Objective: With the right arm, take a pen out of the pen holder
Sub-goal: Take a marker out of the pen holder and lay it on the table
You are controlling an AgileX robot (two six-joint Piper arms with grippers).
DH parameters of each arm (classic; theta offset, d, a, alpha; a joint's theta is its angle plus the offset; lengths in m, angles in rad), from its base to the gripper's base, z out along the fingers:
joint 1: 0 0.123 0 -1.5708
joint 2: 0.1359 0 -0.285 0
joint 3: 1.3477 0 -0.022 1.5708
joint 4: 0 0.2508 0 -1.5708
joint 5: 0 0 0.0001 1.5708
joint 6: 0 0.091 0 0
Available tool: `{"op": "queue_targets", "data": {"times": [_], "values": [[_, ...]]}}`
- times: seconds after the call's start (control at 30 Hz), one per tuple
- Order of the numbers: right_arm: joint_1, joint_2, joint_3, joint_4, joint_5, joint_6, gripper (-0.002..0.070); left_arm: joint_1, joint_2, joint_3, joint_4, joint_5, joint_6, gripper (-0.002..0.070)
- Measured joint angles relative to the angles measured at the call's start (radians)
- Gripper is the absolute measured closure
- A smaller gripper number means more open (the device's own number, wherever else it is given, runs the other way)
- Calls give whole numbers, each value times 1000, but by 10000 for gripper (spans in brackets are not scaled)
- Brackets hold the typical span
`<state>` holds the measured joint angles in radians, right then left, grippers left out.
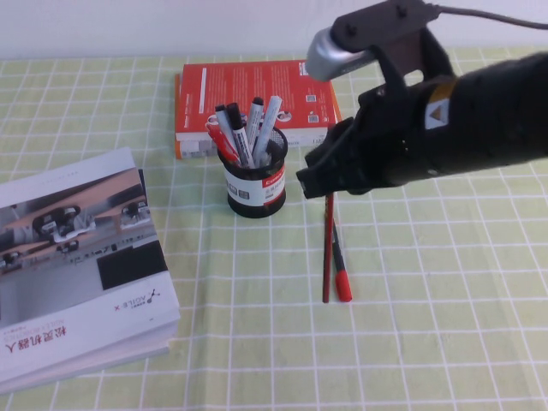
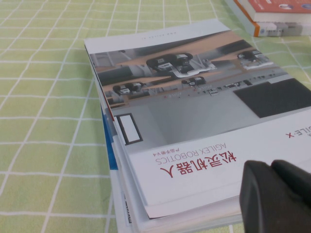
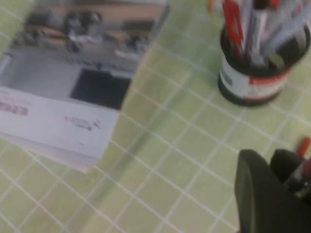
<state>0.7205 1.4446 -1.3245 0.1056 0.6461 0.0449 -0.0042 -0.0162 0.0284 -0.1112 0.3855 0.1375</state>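
Observation:
A black mesh pen holder (image 1: 253, 187) (image 3: 250, 82) stands on the green checked cloth with several pens (image 1: 247, 130) upright in it. My right gripper (image 1: 329, 183) (image 3: 279, 165) hovers just to the right of the holder and is shut on a red-capped pen (image 1: 340, 272). The pen's red tip (image 3: 303, 144) shows past the fingers. From the gripper the pen runs toward the front of the table, and a thin dark red line lies beside it. My left gripper (image 2: 269, 167) is shut with nothing in it, over the near corner of the white booklet stack (image 2: 194, 111).
A red book (image 1: 248, 94) lies flat behind the holder. The thick stack of white booklets (image 1: 77, 257) fills the left of the table. Bare cloth lies in front of and to the right of the held pen.

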Motion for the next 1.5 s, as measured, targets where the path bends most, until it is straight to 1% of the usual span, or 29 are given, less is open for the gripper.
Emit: {"op": "queue_targets", "data": {"times": [0.1, 0.17, 0.3, 0.4, 0.53, 0.67, 0.87, 1.1, 1.5], "values": [[0, 70, -85, -54, 115, 91, 671, 0, 0, 0, 0, 0, 0, 680], [0, 117, -139, -71, 185, 118, 671, 0, 0, 0, 0, 0, 0, 680], [-17, 247, -294, -77, 334, 132, 671, 0, 0, 0, 0, 0, 0, 680], [-50, 344, -397, -73, 398, 133, 671, 0, 0, 0, 0, 0, 0, 680], [-99, 450, -484, -52, 461, 133, 671, 0, 0, 0, 0, 0, 0, 680], [-135, 551, -545, 9, 483, 122, 671, 0, 0, 0, 0, 0, 0, 680], [-158, 666, -603, 87, 494, 78, 671, 0, 0, 0, 0, 0, 0, 680], [-164, 747, -668, 108, 493, 73, 671, 0, 0, 0, 0, 0, 0, 680], [-181, 797, -673, 116, 443, 73, 670, 0, 0, 0, 0, 0, 0, 680]]}}
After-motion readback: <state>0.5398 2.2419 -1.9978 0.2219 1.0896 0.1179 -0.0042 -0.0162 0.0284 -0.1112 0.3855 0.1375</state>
